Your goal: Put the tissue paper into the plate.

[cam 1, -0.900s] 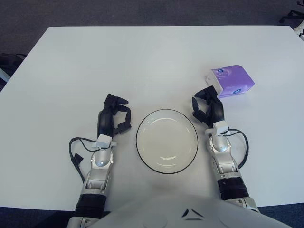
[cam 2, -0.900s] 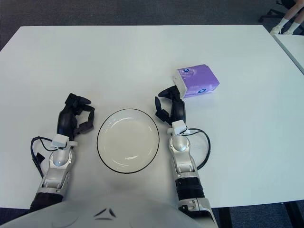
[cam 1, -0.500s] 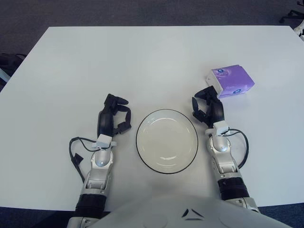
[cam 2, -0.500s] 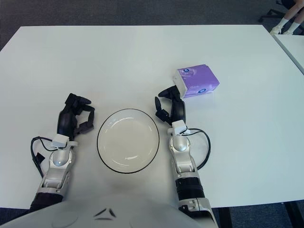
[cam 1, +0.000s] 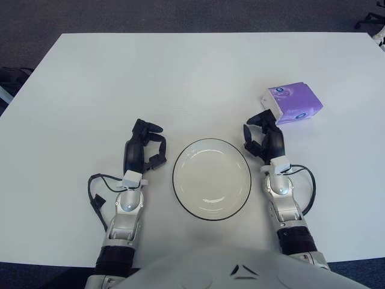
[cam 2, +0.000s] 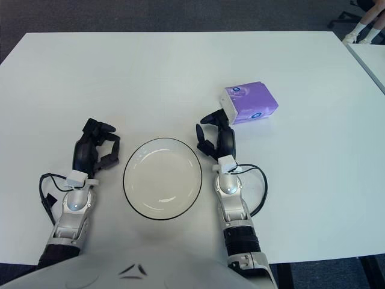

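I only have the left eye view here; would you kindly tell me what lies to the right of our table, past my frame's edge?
Observer: In the right eye view, a second white table stands there, beyond a dark strip of floor.
Operator: Thank you. My view has the right hand empty, beside the tissue pack. Is anybody close by?
Observer: Yes, a person's foot in a white sock shows at the top right corner, next to that second table.
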